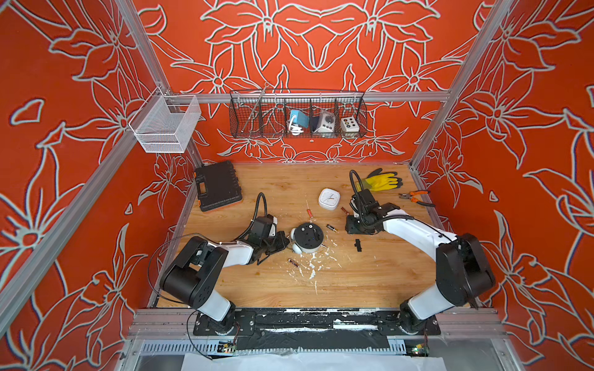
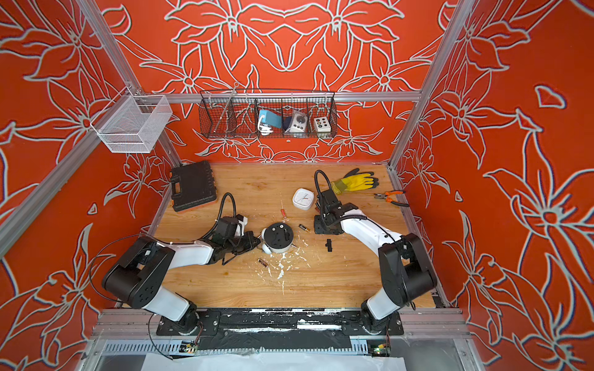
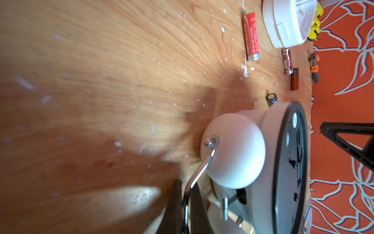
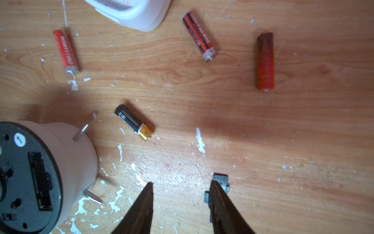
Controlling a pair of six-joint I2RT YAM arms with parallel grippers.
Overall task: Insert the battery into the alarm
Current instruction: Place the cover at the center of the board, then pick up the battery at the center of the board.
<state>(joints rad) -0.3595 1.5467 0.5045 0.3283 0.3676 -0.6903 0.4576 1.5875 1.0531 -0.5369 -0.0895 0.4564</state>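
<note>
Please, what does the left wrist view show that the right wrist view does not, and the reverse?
Only left wrist: the left hand shut on the metal wire handle, a white bell dome, a yellow work glove. Only right wrist: the right hand, open and empty. Both: the round white alarm with a black back, a red cylindrical battery, a white square clock.

Wood-grain table (image 4: 283, 141), white-flecked; alarm (image 4: 77, 154) of smooth matt plastic; its handle (image 3: 204, 163) shiny metal.
</note>
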